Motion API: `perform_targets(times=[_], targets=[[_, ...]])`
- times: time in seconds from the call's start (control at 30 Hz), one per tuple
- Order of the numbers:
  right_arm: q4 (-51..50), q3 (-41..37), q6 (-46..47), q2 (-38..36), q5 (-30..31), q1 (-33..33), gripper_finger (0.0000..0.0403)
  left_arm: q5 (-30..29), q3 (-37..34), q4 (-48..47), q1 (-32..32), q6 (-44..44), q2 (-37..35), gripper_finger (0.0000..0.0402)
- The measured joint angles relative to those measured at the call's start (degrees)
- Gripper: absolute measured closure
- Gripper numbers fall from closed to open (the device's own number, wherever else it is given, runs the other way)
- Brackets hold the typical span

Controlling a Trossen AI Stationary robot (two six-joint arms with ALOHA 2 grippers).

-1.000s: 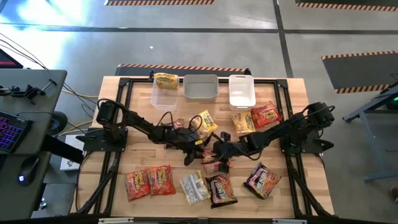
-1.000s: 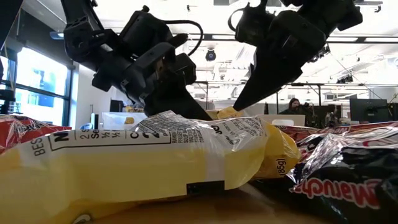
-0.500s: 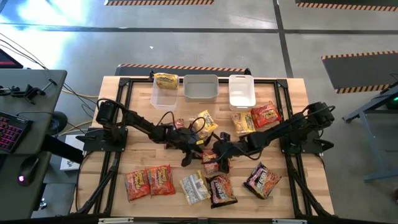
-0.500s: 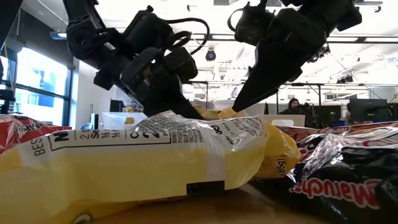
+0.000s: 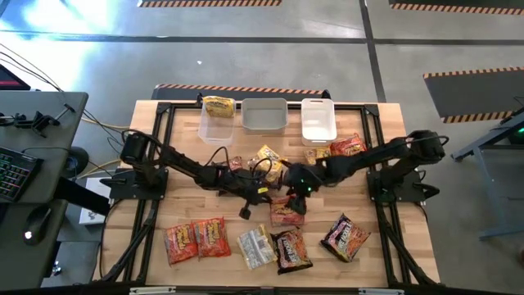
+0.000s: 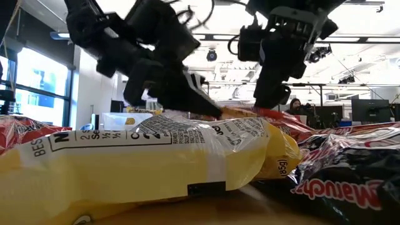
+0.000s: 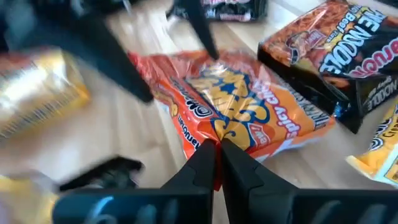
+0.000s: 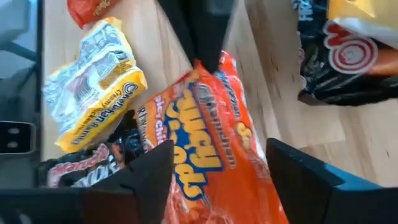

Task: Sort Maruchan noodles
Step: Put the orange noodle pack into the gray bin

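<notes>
A red-orange Maruchan noodle packet (image 5: 286,212) lies at the table's middle, seen close in the left wrist view (image 7: 249,118) and the right wrist view (image 8: 211,149). My left gripper (image 5: 275,200) is shut on one edge of it. My right gripper (image 5: 300,185) hangs open just above the packet, on its far side, its fingers (image 8: 149,177) standing wide on either side of it without touching. Other noodle packets in yellow (image 5: 268,157), red (image 5: 196,239) and dark (image 5: 291,250) wrappers lie flat around them. My left gripper pinches the packet's sealed edge (image 7: 210,144) between its two fingers, at a corner (image 8: 208,65). The fingers slant down from the table's left. The rest of the packet spreads away from the fingers; whether it is clear of the wood I cannot tell.
Three tubs stand along the far edge: a clear one (image 5: 214,123) with a yellow packet (image 5: 219,105) on its rim, a grey one (image 5: 264,115) and a white one (image 5: 318,120). More packets lie at the far right (image 5: 348,147) and near right (image 5: 345,237).
My right gripper has opened and let the red-orange packet go. My left gripper has rolled about its own line, shut on the packet's edge and risen a little.
</notes>
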Motion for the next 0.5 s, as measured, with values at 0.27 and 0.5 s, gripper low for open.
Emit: perform_targets(times=[0.27,0.5], targets=[[-1.84,0.0,-0.39,0.04,-11.56,-5.83,0.0105,-5.29,-0.04,-1.12,-0.62,7.19,-4.15,0.0401],[-0.42,-0.02,-4.34,0.61,-16.57,-5.57,0.0115,-5.85,-0.04,-1.39,-0.64,7.29,-4.59,0.0401]])
